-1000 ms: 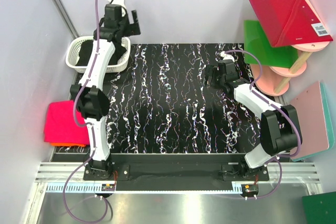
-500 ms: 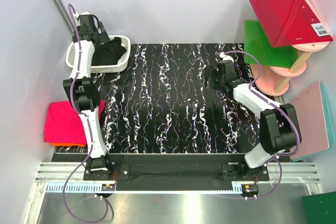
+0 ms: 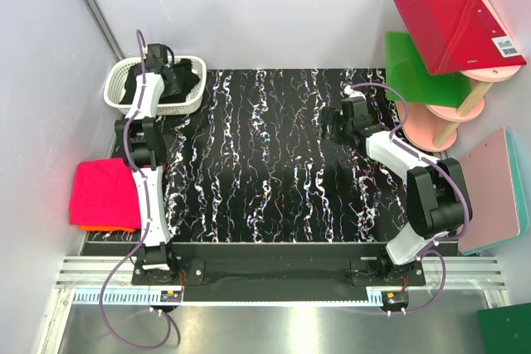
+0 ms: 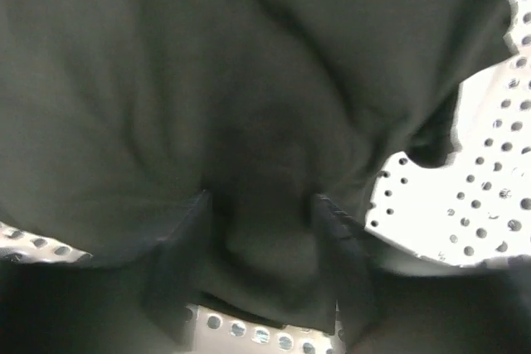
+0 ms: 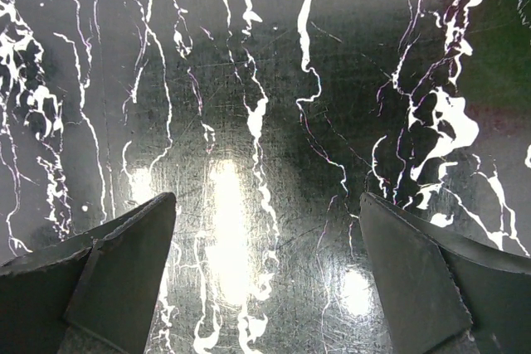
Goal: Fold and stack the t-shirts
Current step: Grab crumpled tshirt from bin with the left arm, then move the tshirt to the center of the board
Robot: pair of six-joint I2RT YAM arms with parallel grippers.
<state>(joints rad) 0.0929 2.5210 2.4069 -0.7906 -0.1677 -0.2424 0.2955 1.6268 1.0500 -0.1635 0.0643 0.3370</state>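
The white lattice basket [image 3: 114, 89] is the thing to steer by. It sits at the far left corner of the black, white-veined bench [image 3: 265, 180], and a black t-shirt [image 3: 189, 84] lies bunched inside it, filling most of it.

The left arm reaches straight into the basket, with the left claw [image 3: 168, 80] down on the cloth. In the left wrist view its two fingers [image 4: 184, 275] are sunk into the black t-shirt [image 4: 249, 80], partway closed, with a rumpled fold of cloth standing between them. Whether that fold is truly pinched or only pressed against cannot be told. The basket's perforated wall [image 4: 469, 196] shows pale just to the right of the cloth.

The right claw [image 3: 336, 122] is well to the right of the basket, over bare bench. In the right wrist view the right claw [image 5: 265, 205] is spread wide with nothing between its fingers — only the marbled bench surface [image 5: 249, 55] shows below.

Nearer the arm bases than the basket, along the same left side, lies a folded hot-pink t-shirt [image 3: 104, 192]. It rests on a folded orange one [image 3: 112, 228], of which only the front edge shows.

Far to the basket's right, beyond the bench, stiff red [image 3: 452, 26] and green [image 3: 415, 68] boards rest on a pink stand.
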